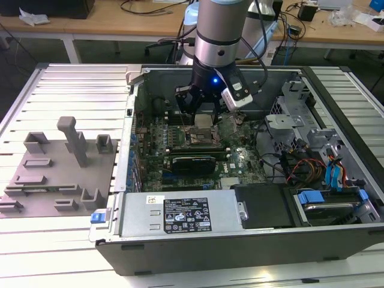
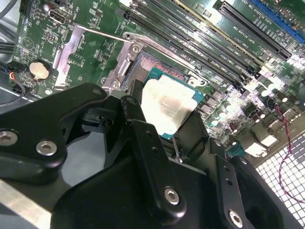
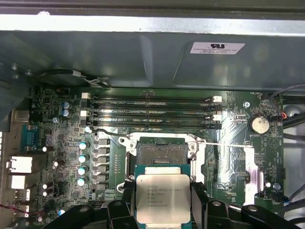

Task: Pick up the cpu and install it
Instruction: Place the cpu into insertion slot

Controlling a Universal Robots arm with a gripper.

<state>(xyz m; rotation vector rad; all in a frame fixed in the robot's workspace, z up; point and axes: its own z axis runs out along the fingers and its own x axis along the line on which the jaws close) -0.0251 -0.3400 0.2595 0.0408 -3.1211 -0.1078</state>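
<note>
At the exterior view's left, grey fixture blocks (image 1: 66, 159) are sitting on the ribbed desk (image 1: 78, 90), just beside the open computer case (image 1: 240, 240). Toward the middle, the hand (image 1: 203, 117) is hanging over the motherboard (image 1: 180, 171), its two fingers (image 3: 129, 195) pressing against opposite edges of the cpu (image 3: 163, 198) and holding it above the open socket (image 3: 162, 151). Further right, the drive cage (image 1: 294, 120) is standing well apart.

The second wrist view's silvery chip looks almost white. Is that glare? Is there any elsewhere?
Yes: in the second wrist view the cpu lid glares nearly white; in the first wrist view the case rim is a blown-out bright strip; in the exterior view a blue light glows on the arm.
</note>
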